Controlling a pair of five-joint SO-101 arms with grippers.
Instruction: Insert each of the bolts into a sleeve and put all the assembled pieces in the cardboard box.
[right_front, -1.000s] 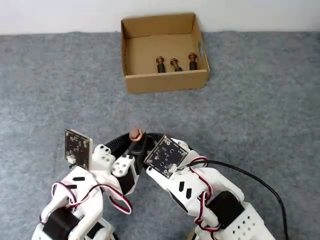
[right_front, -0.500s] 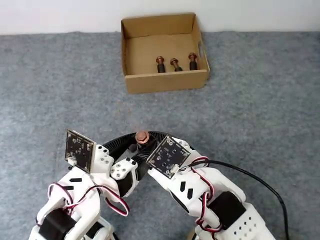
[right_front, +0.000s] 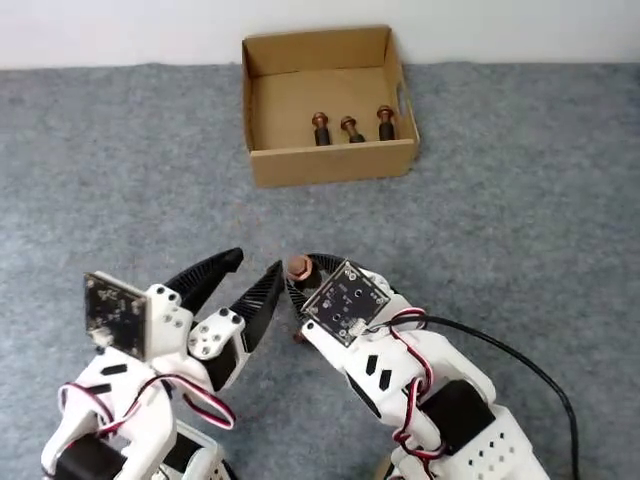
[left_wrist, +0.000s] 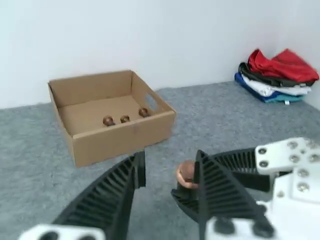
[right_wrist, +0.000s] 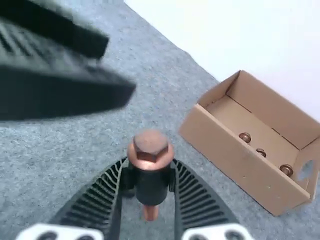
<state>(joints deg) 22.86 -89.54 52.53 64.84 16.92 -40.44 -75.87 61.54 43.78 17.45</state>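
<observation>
A copper-headed bolt (right_wrist: 149, 150) sits in a black sleeve (right_wrist: 151, 185), and my right gripper (right_wrist: 148, 187) is shut on this assembled piece, holding it upright above the carpet. The bolt head (right_front: 298, 267) shows in front of the right arm. My left gripper (right_front: 250, 280) stands open just to its left, fingers (left_wrist: 120, 185) apart and empty, with the bolt head (left_wrist: 186, 173) beside one finger. The cardboard box (right_front: 330, 160) lies at the far middle with three assembled pieces (right_front: 350, 126) inside.
Grey carpet (right_front: 520, 200) covers the floor between the arms and the box. A pile of folded clothes (left_wrist: 277, 75) lies by the white wall at the far right. A black cable (right_front: 520, 365) runs from the right arm.
The left gripper has opened and drawn back to the left, away from the piece. The right gripper keeps the bolt and sleeve, shifted slightly right.
</observation>
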